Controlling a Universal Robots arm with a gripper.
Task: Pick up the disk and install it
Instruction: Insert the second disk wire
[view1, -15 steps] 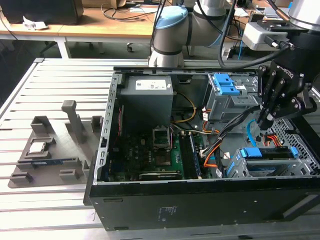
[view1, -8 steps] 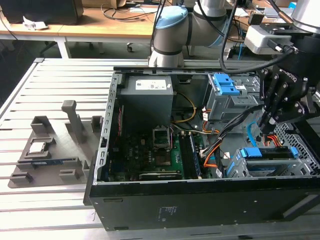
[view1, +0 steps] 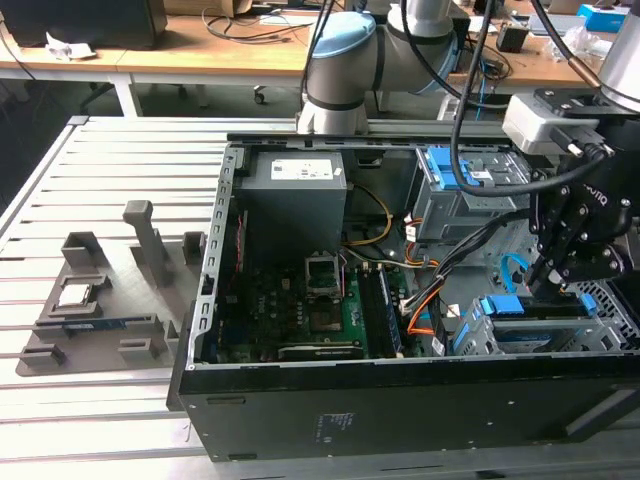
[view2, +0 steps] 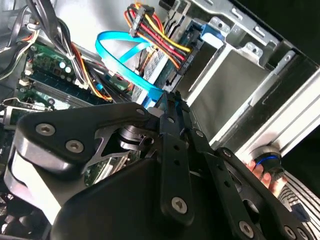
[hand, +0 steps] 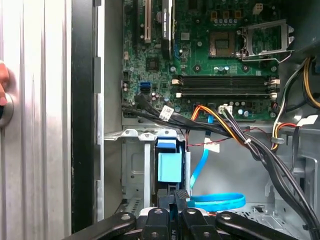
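The disk (view1: 535, 308) sits in the grey drive cage (view1: 472, 338) at the near corner of the open computer case, on the exterior view's right, its blue rails showing along the top. In the first wrist view its blue end (hand: 170, 167) lies inside the cage (hand: 134, 160), just beyond my fingertips. My gripper (view1: 548, 285) reaches down onto the disk's upper edge. Both wrist views show the black fingers pressed together (hand: 176, 196) (view2: 169, 97), with nothing between them.
A blue flat cable (hand: 215, 201) loops beside the cage, and black and coloured wire bundles (hand: 250, 145) cross above it. A taller grey bay with a blue latch (view1: 455, 190) stands farther back. A person's hand (hand: 2, 85) rests outside the case. A grey fixture holding a small chip (view1: 75, 295) lies at the exterior view's left.
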